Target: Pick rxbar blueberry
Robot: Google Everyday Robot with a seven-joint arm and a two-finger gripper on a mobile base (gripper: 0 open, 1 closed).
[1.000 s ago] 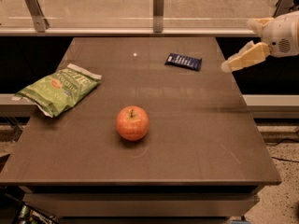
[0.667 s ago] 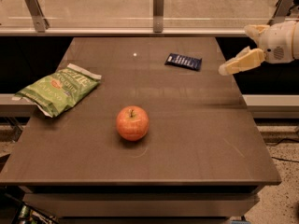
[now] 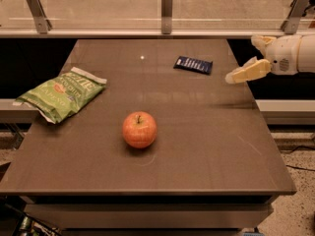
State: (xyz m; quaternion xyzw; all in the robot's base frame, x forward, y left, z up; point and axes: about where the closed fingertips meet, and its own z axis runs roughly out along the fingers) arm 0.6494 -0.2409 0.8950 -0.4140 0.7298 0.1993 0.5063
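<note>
The rxbar blueberry [image 3: 193, 64] is a small flat dark navy wrapper with white lettering. It lies flat on the far right part of the brown table [image 3: 197, 151]. My gripper [image 3: 242, 59] is at the table's right edge, to the right of the bar and apart from it. Its cream fingers [image 3: 248, 72] are spread apart and hold nothing. The white arm [image 3: 295, 53] comes in from the right side of the view.
A red-orange apple [image 3: 140, 129] sits near the table's middle. A crinkly green chip bag [image 3: 61, 93] lies at the left edge. A glass rail with metal posts [image 3: 167, 10] runs behind the table. The floor drops off past the right edge.
My gripper has shifted slightly left and down, a little closer to the bar. The bar, apple and chip bag have not moved.
</note>
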